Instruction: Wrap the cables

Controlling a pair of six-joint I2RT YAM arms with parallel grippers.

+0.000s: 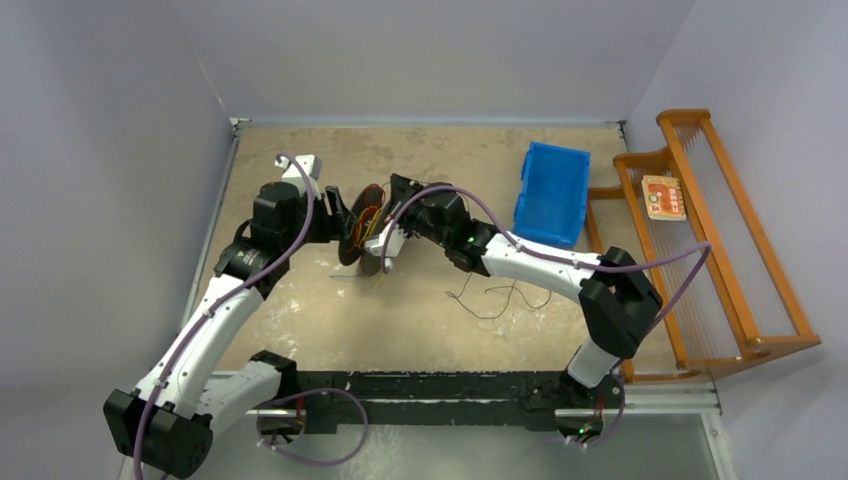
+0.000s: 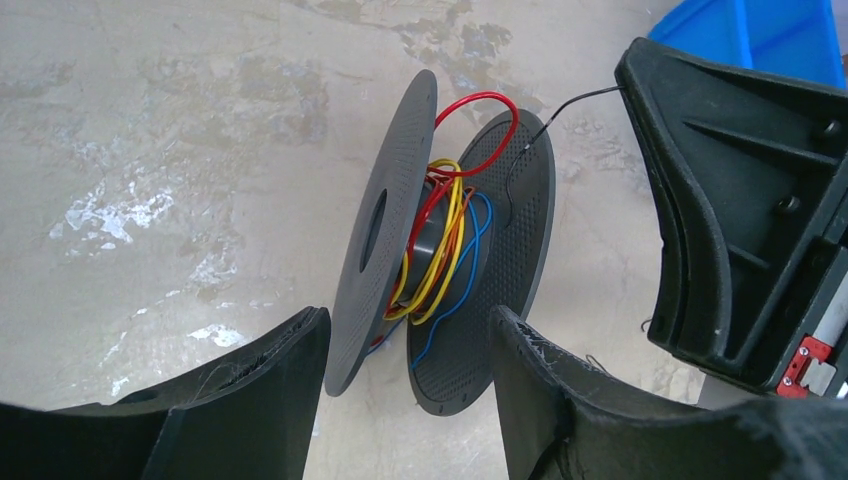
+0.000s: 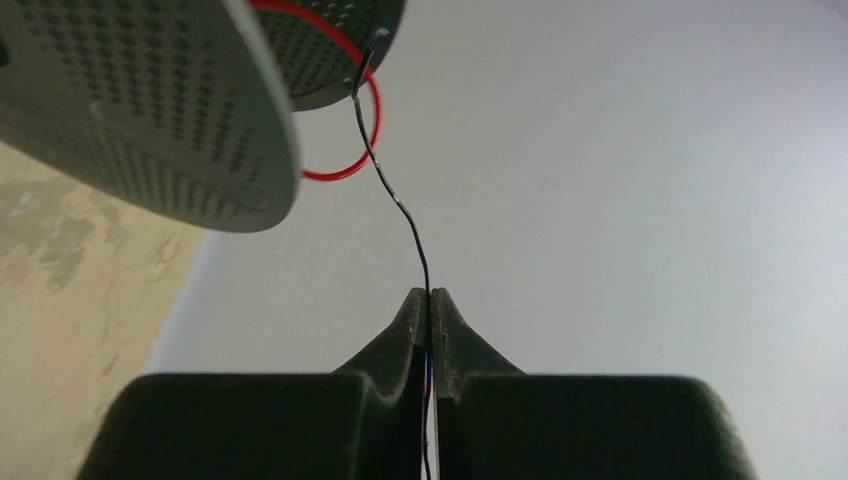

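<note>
L gripper (image 2: 408, 340), fingers apart, flanks on-edge spool (image 2: 510, 270) w/ red, yellow, blue cables (image 2: 445, 215) round hub; black strand (image 2: 520, 160) runs up-right to R gripper (image 2: 650, 110).

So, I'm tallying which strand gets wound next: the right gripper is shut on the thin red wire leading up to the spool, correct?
Not red: in the right wrist view the right gripper is shut on the thin black wire leading up to the spool; the red wire is just a loop at the spool's flange.
</note>
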